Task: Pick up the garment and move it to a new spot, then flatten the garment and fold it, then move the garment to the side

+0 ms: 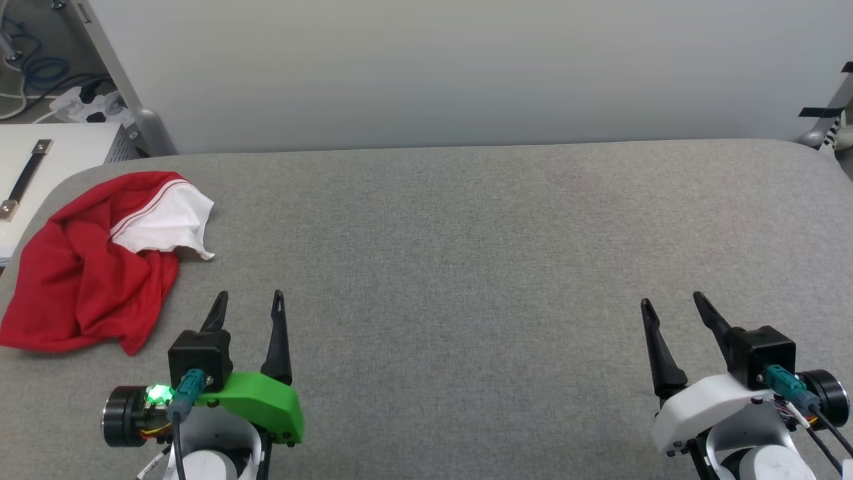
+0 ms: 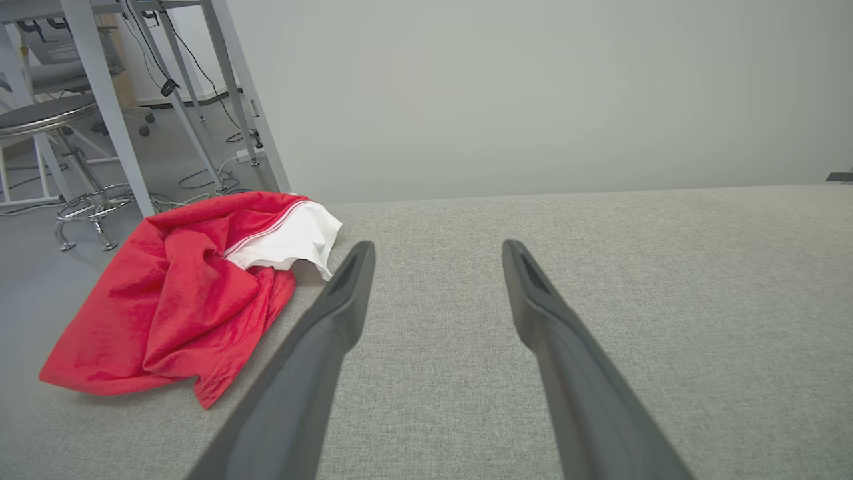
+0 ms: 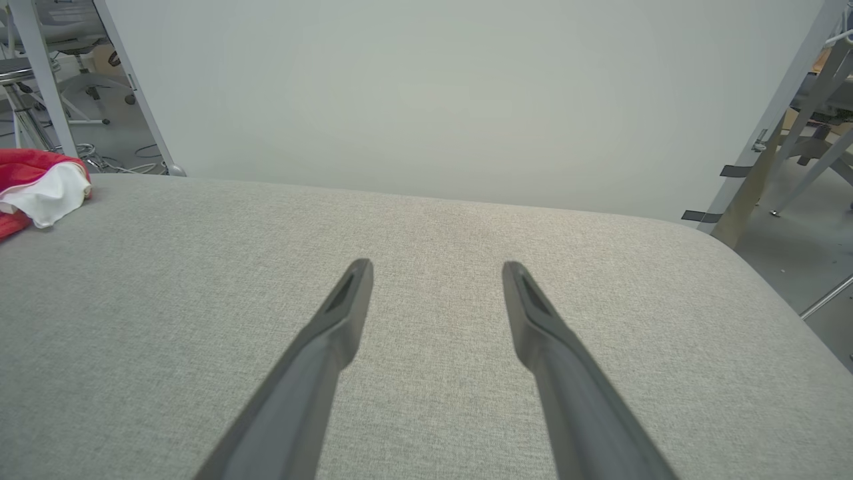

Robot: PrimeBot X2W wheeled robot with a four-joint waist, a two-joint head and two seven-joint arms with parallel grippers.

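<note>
Left gripper (image 1: 250, 295) and right gripper (image 1: 671, 299) are hovering over the grey table (image 1: 466, 233), each spreading its fingers wide and gripping nothing. The garment (image 1: 86, 280) is lying crumpled (white sleeve on top) by the table's far-left corner, near the left gripper but apart from it.

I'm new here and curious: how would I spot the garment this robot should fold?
Look at the wide grey fabric-covered table. Near its far left corner lies the garment, crumpled. It is bright red with a white sleeve, unlike the plain grey around it.
</note>
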